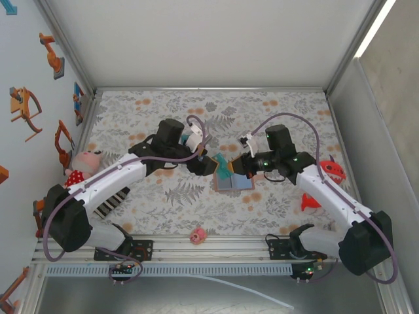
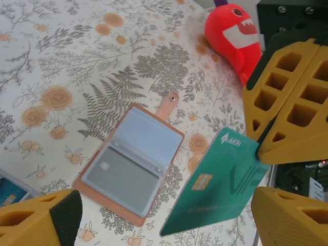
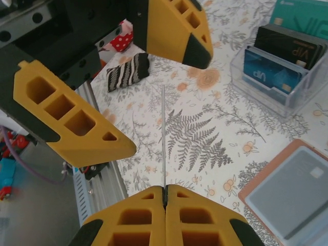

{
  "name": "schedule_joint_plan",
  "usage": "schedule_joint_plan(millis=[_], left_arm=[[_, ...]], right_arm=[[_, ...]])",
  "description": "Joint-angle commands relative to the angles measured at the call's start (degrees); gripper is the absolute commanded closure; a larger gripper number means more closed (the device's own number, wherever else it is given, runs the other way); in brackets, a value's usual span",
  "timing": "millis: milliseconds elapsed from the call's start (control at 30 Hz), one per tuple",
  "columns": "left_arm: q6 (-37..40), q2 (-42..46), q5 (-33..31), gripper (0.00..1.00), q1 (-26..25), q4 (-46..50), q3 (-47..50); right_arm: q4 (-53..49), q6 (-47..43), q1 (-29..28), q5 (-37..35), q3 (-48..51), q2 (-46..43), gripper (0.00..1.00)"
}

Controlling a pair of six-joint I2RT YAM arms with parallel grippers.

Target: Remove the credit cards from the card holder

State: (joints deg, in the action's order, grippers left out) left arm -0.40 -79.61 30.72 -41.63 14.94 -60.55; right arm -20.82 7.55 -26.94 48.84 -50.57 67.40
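Card holder [image 2: 146,136] lies open, grey card [image 2: 123,177] still inside; my right gripper [image 3: 165,190] pinches a teal card [image 2: 218,187], left gripper [image 2: 164,210] spread wide.

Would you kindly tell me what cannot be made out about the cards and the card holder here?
- Right wrist view: the teal card in the right gripper is edge-on, so its face is hidden.
- Right wrist view: the card holder is cut off by the frame's lower right corner.
- Left wrist view: the card in the holder's lower pocket sits behind cloudy plastic, so its colour is unclear.
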Motion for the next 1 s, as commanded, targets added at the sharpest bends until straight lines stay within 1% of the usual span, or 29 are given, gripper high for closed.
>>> schedule_joint_plan(millis=[0,100,167,267,333,433,500,567,600,700,733,800,933,967], left_arm=[[3.9,0.5,4.6,0.21,0.2,3.2,-2.1],[4.4,0.5,7.0,0.32,0.2,3.4,-2.2],[4.9,0.3,7.9,0.34,0.2,4.0,-2.2],[5.6,0.2,8.9,0.46,0.2,4.6,-2.2],[6.0,0.1,9.7,0.56,0.2,4.9,-2.3],[6.4,0.0,10.7,0.73,0.2,5.2,-2.4],[6.5,0.2,10.9,0.85,0.2,5.3,-2.4],[6.5,0.4,10.9,0.95,0.2,5.4,-2.5],[6.5,0.6,10.9,0.96,0.2,5.5,-2.4],[5.7,1.7,10.2,0.98,0.2,4.9,-2.0],[5.3,2.0,9.7,0.98,0.2,4.7,-1.8],[4.0,3.7,8.2,0.98,0.2,3.5,-0.9],[0.4,8.4,2.9,0.98,0.2,-0.9,2.3],[-0.6,10.0,1.6,0.98,0.2,-2.3,3.3]], right_arm=[[-3.4,-4.5,-1.1,2.9,-2.6,0.7,1.00],[-4.8,-6.2,-1.4,3.1,-3.6,1.2,1.00],[-5.1,-6.7,-1.5,3.4,-4.2,1.6,1.00],[-5.2,-7.3,-1.5,3.9,-4.7,2.0,1.00],[-5.1,-7.5,-1.6,4.3,-4.9,2.4,1.00],[-4.8,-7.6,-1.6,4.5,-5.1,2.7,1.00],[-4.6,-7.5,-1.6,4.1,-5.2,2.7,1.00],[-4.5,-7.0,-1.6,2.9,-5.2,2.6,1.00],[-4.3,-6.4,-1.6,1.8,-5.2,2.4,0.97],[-4.0,-5.0,-1.7,-1.2,-4.9,1.7,0.74],[-3.8,-4.6,-1.6,-1.8,-4.8,1.3,0.69],[-3.1,-3.5,-1.6,-3.1,-4.2,0.5,0.62],[-0.5,-0.2,-1.6,-5.8,-2.3,-2.2,0.56],[0.7,1.1,-1.6,-6.3,-1.7,-3.2,0.47]])
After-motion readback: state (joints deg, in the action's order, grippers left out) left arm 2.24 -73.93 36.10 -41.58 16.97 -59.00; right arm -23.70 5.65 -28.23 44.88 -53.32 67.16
